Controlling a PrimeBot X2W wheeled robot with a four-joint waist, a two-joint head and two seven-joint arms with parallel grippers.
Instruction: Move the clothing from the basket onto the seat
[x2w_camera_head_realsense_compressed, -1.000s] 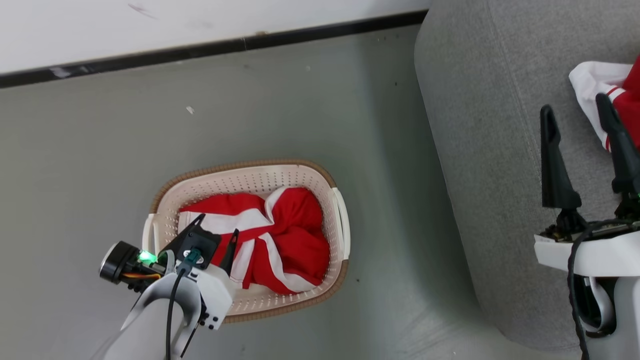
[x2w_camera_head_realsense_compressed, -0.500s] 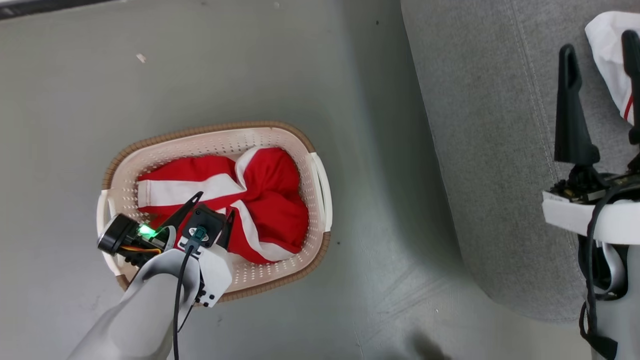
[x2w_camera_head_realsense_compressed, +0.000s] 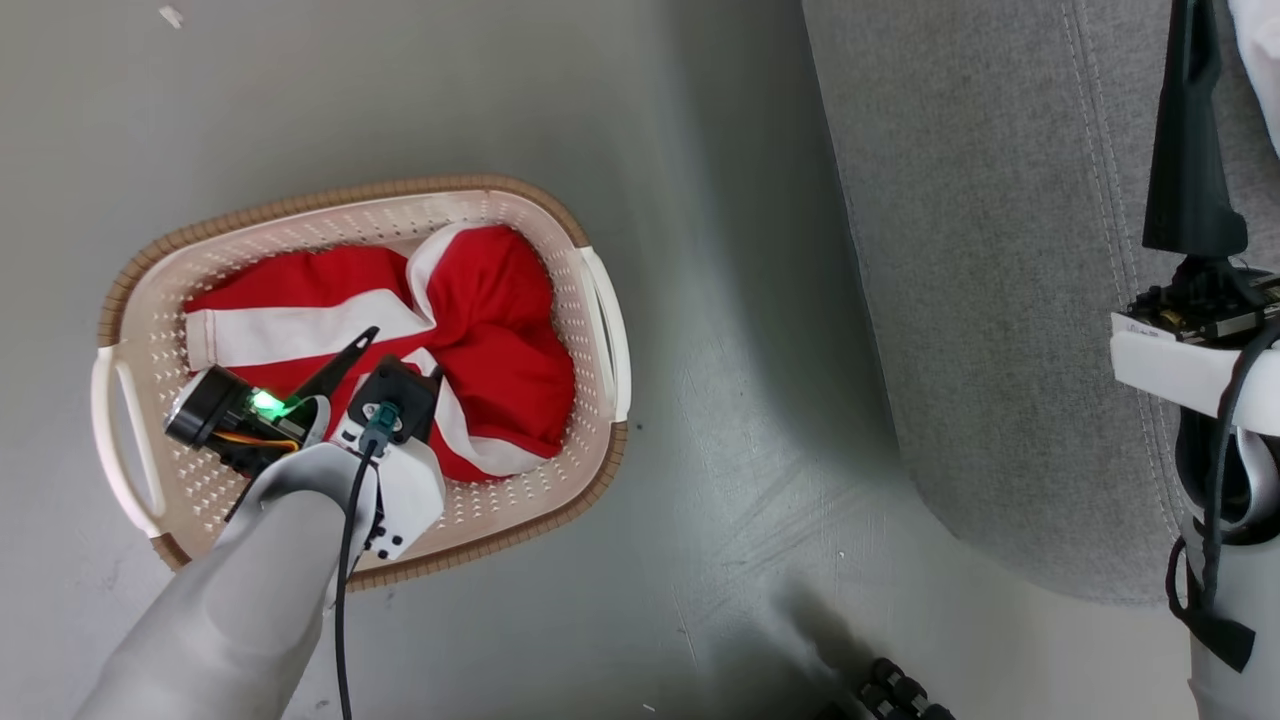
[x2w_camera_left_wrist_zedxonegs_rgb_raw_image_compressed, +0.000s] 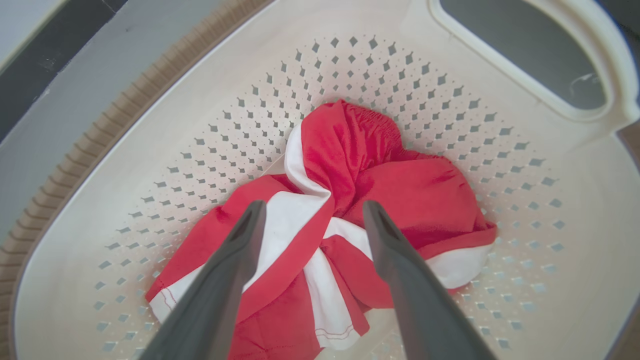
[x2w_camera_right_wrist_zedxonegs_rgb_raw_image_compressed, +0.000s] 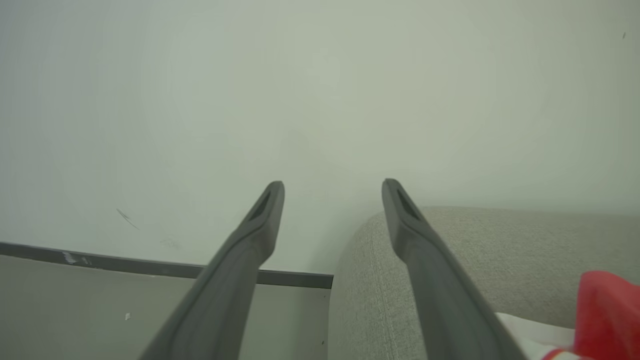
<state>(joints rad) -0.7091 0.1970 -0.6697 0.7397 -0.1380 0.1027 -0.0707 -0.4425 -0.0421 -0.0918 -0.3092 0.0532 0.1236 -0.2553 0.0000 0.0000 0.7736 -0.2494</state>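
1. Presently my left tool (x2w_camera_left_wrist_zedxonegs_rgb_raw_image_compressed: 314, 206), fingers apart, hangs over the clothing (x2w_camera_left_wrist_zedxonegs_rgb_raw_image_compressed: 400, 195) in the basket (x2w_camera_left_wrist_zedxonegs_rgb_raw_image_compressed: 200, 100).
2. Recommend descending, then closing deep on its bunched middle at my twelve o'clock.
3. The seat (x2w_camera_head_realsense_compressed: 980, 250) lies at the basket's three o'clock.

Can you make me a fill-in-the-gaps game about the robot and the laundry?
1. The red-and-white clothing lies inside the ____.
2. The left gripper points down at it, its jaws ____.
3. The sofa is covered in fabric of the colour ____.
Missing words: basket; open; grey.
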